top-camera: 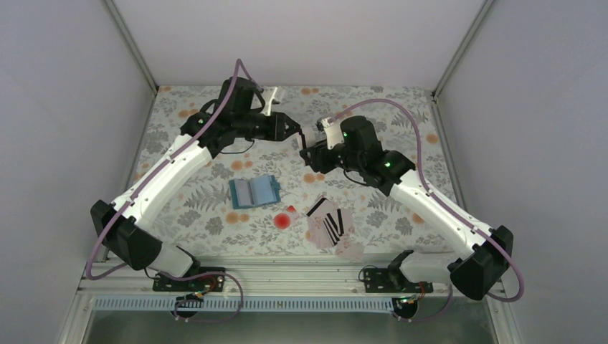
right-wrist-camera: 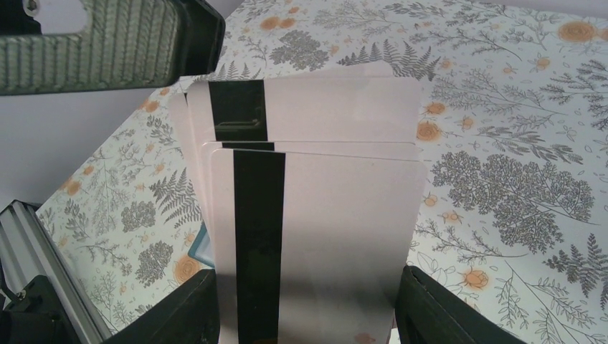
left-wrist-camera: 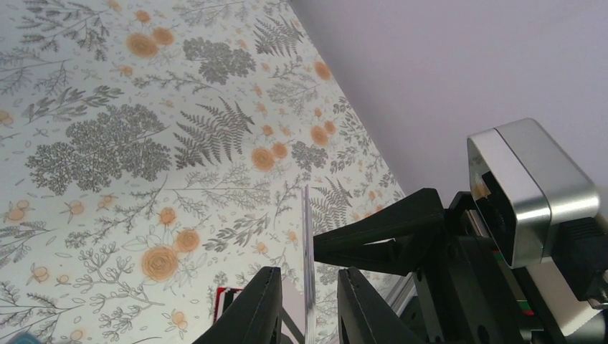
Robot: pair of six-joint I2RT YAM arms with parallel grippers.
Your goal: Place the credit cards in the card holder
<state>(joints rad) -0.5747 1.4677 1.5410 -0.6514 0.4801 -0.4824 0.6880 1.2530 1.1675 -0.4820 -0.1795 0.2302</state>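
Note:
My right gripper [top-camera: 308,142] is raised above the back middle of the table, shut on a small fanned stack of pale credit cards [right-wrist-camera: 315,215] with black stripes, gripped by their side edges between its fingers [right-wrist-camera: 183,308]. My left gripper [top-camera: 294,129] faces it. In the left wrist view the stack [left-wrist-camera: 308,251] shows edge-on between my left fingers [left-wrist-camera: 258,301], with a gap on each side. The blue card holder [top-camera: 254,191] lies open on the table below. More cards [top-camera: 328,218] lie to its right. A round red spot [left-wrist-camera: 224,299] shows on the table.
A round red spot [top-camera: 283,221] lies on the floral tablecloth [top-camera: 186,215] between the holder and the loose cards. A pale card [top-camera: 350,251] lies near the front edge. White walls enclose the table at the back and sides.

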